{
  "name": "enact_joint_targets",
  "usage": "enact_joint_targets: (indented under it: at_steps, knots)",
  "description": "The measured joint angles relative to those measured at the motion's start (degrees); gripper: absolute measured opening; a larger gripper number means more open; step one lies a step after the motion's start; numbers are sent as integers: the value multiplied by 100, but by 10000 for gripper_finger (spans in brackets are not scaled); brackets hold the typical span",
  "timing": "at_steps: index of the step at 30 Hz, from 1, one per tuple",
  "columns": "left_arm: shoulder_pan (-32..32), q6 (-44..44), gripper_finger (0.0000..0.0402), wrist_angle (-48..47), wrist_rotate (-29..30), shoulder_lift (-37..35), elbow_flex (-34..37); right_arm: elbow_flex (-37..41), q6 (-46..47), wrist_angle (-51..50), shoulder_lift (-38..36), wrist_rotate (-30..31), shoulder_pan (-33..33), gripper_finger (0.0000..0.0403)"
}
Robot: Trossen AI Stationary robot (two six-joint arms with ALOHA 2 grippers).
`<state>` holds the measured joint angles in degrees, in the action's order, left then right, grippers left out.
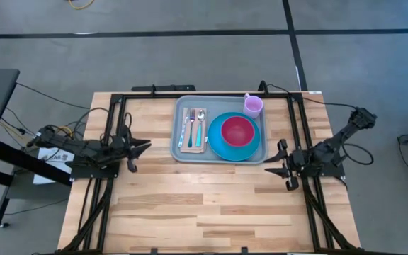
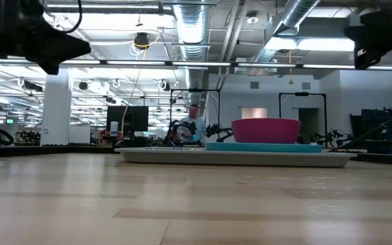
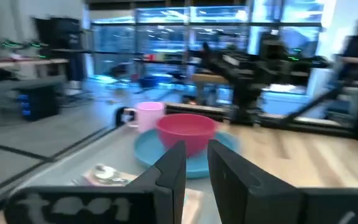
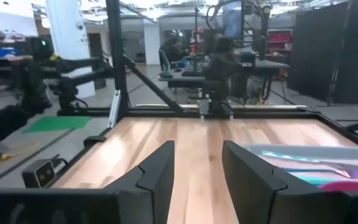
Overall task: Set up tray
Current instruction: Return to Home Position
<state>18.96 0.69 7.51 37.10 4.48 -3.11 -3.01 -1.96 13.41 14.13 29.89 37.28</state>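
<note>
On the desk [image 1: 190,212] the tray [image 1: 218,104] is seen fully laid near the far edge, so the return home is judged in hand, and only retraction is called for from the left claw [image 3: 196,165] and right claw [image 4: 197,162], both empty, parted and flanking it.

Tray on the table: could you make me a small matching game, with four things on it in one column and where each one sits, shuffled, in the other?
Things:
1. bowl
2. cup
3. cutlery
4. plate

Places:
A. on the napkin
B. in a corner of the tray
C. on the plate
D. flat on the tray, beside the napkin

Pairs: 1-C, 2-B, 3-A, 4-D.
</note>
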Motion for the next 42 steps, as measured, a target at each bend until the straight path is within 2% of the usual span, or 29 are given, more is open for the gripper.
enact_joint_targets:
  at_steps: [4, 13, 42]
  knots:
    - [1, -333, 57, -600, -234, -300, 85, -2, 80, 41, 0, 15, 76, 129]
    - [-2, 23, 57, -552, -179, -294, 138, -2, 1178, 33, 4, 13, 94, 129]
    - [-2, -135, 57, -583, -181, -294, 142, -13, 1205, 35, 4, 13, 90, 129]
